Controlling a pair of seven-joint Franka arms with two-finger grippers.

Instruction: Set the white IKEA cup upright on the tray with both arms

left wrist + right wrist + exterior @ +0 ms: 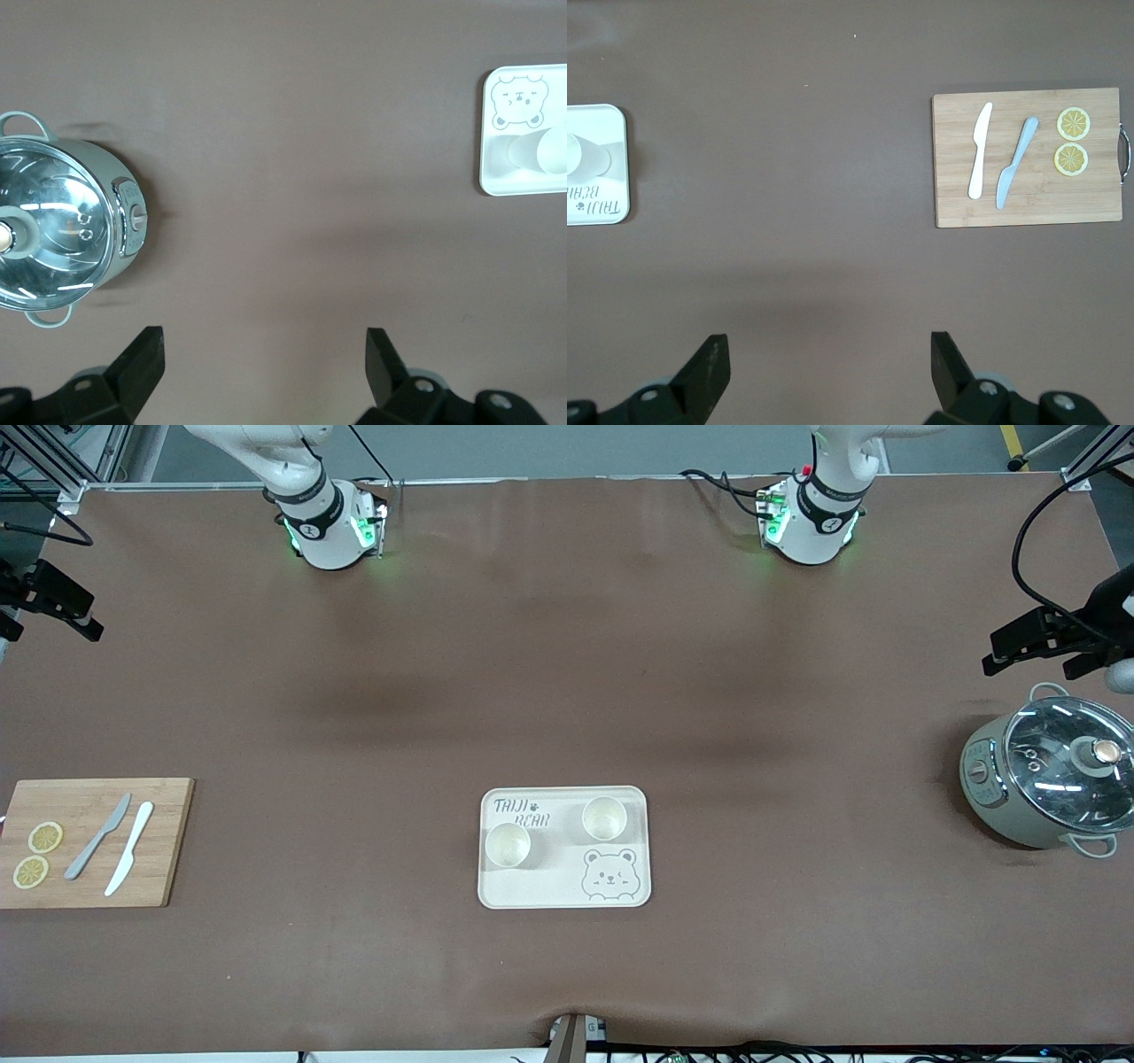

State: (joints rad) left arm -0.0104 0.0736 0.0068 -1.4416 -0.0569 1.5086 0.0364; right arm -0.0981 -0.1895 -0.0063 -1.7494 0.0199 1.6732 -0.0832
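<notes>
Both white cups already sit upright on the tray (563, 895), so from how things lie the placing looks done and the risk is mostly me messing it up. The tray lies near the middle of the table (567, 646), closer to the front-camera edge than to my bases. The nearer cup (508, 845) sits by the tray's edge toward the right arm's end, the farther cup (604, 818) just beside the TAIJI lettering, the two close but apart. Both are plain white, round, mouths up, look empty, no handles that I can make out. They're probably light and smooth, so a sideways nudge from a finger coming in low could tip one or slide it into the other; the tray could skate on the brown table cover too. If I reach in with both arms at once, they could clash over that small tray. My left end effector (264, 354) hangs with fingers spread wide, holding nothing, over bare table between the pot (62, 226) and the tray. My right end effector (829, 359) is likewise spread and empty, over bare table between the tray and the cutting board (1028, 158). That board with its two knives and lemon slices is at the right arm's end, the glass-lidded pot at the left arm's end. Both arms wait.
</notes>
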